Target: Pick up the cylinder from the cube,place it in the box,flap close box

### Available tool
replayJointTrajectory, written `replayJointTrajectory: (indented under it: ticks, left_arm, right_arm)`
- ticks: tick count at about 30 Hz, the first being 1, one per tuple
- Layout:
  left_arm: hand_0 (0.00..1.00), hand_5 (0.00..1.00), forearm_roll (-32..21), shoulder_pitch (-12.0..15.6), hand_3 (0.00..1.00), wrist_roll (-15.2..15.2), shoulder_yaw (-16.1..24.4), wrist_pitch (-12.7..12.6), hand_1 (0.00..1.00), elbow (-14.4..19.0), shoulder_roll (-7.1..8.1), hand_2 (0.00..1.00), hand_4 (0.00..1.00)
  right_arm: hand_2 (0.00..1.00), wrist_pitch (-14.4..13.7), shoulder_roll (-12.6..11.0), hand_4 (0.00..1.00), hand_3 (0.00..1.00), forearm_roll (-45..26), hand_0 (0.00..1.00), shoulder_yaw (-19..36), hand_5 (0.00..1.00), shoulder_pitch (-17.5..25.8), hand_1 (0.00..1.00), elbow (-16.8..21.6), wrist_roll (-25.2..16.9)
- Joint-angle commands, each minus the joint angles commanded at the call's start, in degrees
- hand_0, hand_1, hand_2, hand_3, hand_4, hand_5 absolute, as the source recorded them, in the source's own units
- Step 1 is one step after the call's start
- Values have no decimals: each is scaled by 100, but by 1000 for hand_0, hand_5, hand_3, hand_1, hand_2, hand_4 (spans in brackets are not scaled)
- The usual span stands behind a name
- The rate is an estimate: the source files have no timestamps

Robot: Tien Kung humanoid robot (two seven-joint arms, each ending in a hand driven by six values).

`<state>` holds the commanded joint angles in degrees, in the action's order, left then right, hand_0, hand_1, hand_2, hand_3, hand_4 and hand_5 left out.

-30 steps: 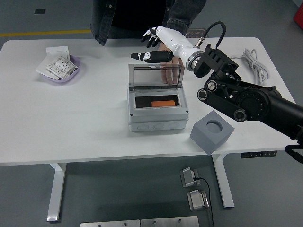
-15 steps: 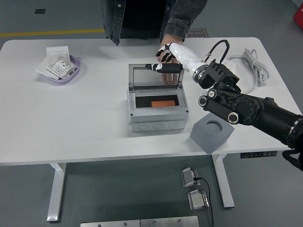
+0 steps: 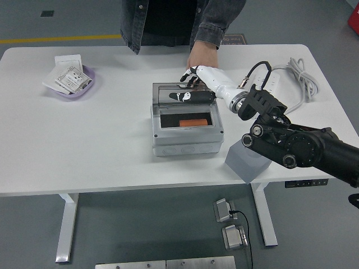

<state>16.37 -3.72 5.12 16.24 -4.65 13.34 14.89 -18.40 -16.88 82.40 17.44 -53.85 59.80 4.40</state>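
Observation:
A grey box stands mid-table with its clear lid tilted partway down toward me. An orange cylinder lies inside it. My right hand is open, its white palm and black fingers partly bent over the lid's top edge. The grey cube sits right of the box, partly hidden by my right arm. A person's hand rests on the table just behind the lid. My left hand is out of view.
A purple bowl with paper packets sits at the far left, next to a white card. A white power strip with its cable lies at the far right. The person stands at the far edge.
My right hand has come down and toward me, pushing the lid from upright to partway shut. My right arm has lowered and now covers the upper right part of the cube.

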Motion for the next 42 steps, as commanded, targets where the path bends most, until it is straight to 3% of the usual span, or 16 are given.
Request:
replayJointTrajectory:
  ticks: [10,24,29,35,39,42]
  left_arm:
    - [620,94,15,14,558,1,40,-6,646,3,-6,572,573]
    - [620,96,16,28,557,6,40,1,646,0,-34,572,572]
    - [620,97,15,39,556,5,47,4,645,-9,-40,571,570]
    - [620,96,7,75,556,9,61,10,645,-27,-40,571,570]
    - [620,96,31,104,556,12,104,14,644,-35,-38,571,569]
    - [620,96,65,115,556,12,158,17,644,-39,-29,571,569]
  right_arm:
    - [584,57,-342,949,665,353,685,-56,767,312,545,776,177]
    - [587,94,-431,943,663,503,669,154,777,609,531,945,253]
    - [587,187,-585,942,662,801,656,702,786,893,522,1072,354]
    - [585,341,-741,945,662,1467,645,1704,792,1585,511,1506,546]
    - [579,225,-704,948,661,1765,637,2462,814,2101,500,1849,450]
    - [579,-38,-601,948,661,1597,637,3150,814,2575,500,2114,152]
